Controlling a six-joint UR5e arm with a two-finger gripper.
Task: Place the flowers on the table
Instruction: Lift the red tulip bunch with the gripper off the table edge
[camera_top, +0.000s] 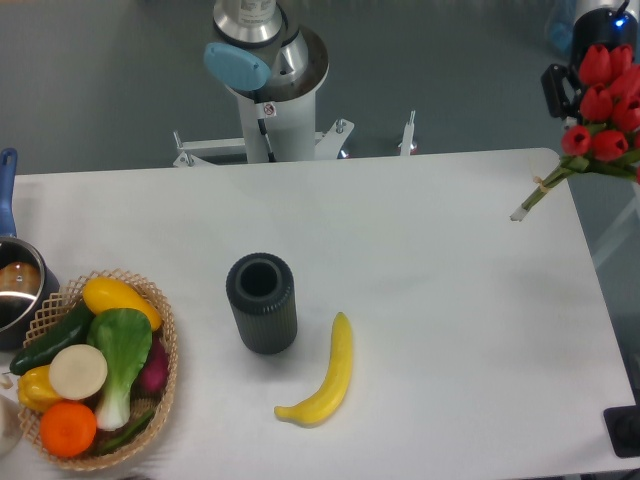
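The flowers (606, 100) hang at the far right edge, stems slanting down over the table (430, 260) corner. The gripper (562, 88) seems clamped on them, though mostly hidden from here.

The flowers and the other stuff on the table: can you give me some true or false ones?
1. The flowers are lying flat on the table. False: they are held up at the right edge.
2. The banana lies beside the dark cup. True.
3. The basket sits on the right. False: it is on the left.
4. The tulips are red. True.
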